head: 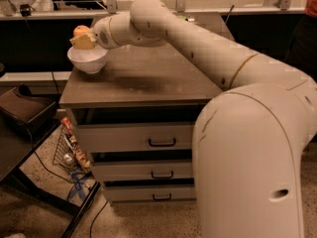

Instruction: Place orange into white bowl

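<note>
The smooth cream arm (188, 38) reaches toward ten o'clock, its gripper (79, 38) letting go of the round orange (81, 30) above the glossy white bowl (88, 62).

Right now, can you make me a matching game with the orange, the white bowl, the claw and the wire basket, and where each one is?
Things:
1. orange
2. white bowl
3. claw
4. wire basket

Places:
A. on the floor, left of the drawers
B. in the claw
C. just above the bowl, letting go of the orange
D. on the left corner of the cabinet top

Pairs: 1-B, 2-D, 3-C, 4-A
</note>
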Robot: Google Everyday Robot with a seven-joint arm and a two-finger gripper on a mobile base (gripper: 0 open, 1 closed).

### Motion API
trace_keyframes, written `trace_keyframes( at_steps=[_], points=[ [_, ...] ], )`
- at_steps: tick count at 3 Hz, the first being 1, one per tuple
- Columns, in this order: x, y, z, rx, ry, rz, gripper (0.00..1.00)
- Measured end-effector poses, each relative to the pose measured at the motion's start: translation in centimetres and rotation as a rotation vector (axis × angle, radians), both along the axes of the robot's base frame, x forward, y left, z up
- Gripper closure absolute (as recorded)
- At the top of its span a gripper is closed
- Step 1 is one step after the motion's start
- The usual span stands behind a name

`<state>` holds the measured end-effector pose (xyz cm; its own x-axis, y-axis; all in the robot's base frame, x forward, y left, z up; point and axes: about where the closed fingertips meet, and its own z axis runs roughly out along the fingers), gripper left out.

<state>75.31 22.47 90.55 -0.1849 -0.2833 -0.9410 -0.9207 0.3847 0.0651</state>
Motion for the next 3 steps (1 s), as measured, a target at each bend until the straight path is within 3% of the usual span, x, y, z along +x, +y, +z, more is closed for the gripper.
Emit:
trace_keyframes(
  at_steps=[3],
  points=[
    [-0.28, 0.82, -0.38, -0.001, 0.006, 0.012, 0.17]
  ],
)
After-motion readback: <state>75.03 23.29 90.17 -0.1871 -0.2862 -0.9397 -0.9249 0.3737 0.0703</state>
